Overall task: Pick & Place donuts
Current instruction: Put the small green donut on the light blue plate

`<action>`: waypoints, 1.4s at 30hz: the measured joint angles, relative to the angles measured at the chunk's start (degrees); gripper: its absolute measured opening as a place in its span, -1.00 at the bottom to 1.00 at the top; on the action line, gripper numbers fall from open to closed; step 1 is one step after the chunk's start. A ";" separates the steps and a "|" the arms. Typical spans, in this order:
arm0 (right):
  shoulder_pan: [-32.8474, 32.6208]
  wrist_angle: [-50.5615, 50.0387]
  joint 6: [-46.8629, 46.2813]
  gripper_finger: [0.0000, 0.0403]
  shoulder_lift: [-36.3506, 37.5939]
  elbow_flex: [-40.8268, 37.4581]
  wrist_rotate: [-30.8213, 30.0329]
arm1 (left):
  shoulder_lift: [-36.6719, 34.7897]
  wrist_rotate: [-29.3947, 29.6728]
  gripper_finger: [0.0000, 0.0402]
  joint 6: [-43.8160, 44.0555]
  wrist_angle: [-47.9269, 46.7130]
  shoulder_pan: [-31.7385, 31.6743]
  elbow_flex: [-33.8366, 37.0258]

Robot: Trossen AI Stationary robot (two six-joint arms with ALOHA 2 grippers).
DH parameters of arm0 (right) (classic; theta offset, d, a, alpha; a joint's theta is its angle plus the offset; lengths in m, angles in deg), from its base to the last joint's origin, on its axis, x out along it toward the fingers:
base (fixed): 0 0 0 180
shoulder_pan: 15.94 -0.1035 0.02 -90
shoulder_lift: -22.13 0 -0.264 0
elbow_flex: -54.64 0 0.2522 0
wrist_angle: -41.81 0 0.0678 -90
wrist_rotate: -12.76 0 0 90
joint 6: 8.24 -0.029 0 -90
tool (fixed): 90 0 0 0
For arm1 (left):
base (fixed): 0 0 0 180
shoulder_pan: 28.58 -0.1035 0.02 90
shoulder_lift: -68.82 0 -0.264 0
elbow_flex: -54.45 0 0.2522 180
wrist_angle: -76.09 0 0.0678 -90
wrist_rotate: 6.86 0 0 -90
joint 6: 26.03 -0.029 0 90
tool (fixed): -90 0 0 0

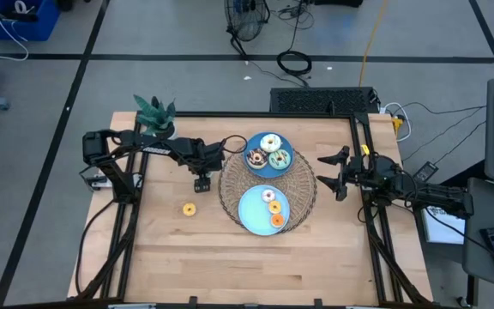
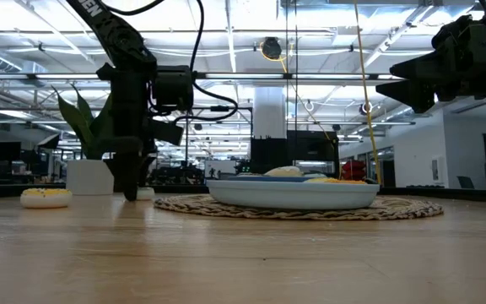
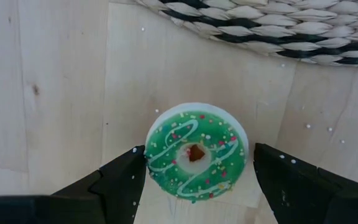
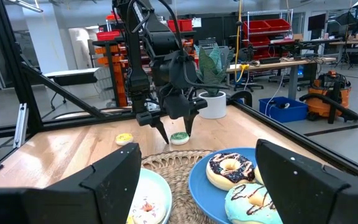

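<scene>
A green-iced donut with white drizzle (image 3: 196, 152) lies flat on the wood beside the woven mat (image 1: 268, 184). My left gripper (image 3: 197, 155) is open and points down over it, one finger on each side (image 4: 176, 130). A yellow donut (image 1: 189, 209) lies alone nearer the table's near edge. The far blue plate (image 1: 286, 142) holds three donuts, among them a chocolate one (image 4: 230, 169). The near blue plate (image 1: 251, 215) holds small pink and orange donuts. My right gripper (image 1: 337, 172) is open and hangs raised by the right edge. My left gripper comes at the green donut from above, its fingers pointing down across the ring. One finger (image 3: 129, 174) stands right at the donut's rim (image 3: 149, 163); I cannot tell whether it touches. The other finger (image 3: 272, 174) is a small gap away. The donut rests flat on the table.
A potted plant (image 1: 155, 113) stands at the far left corner, close behind the left arm. Both plates sit on the round woven mat at the table's middle. Bare wood (image 1: 256, 266) stretches along the near side. Metal frame rails run along the left and right edges.
</scene>
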 joint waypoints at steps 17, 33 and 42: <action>-0.01 0.01 0.00 0.51 0.00 0.00 0.00 | 0.09 -0.14 0.36 -0.02 0.04 0.05 0.04; -0.01 0.01 0.00 0.51 0.00 0.00 0.00 | 0.42 -3.61 -0.40 1.69 1.36 1.35 -2.25; -0.02 0.01 0.00 0.51 0.00 0.01 0.00 | 0.36 -8.98 -0.41 3.69 1.50 6.56 -9.29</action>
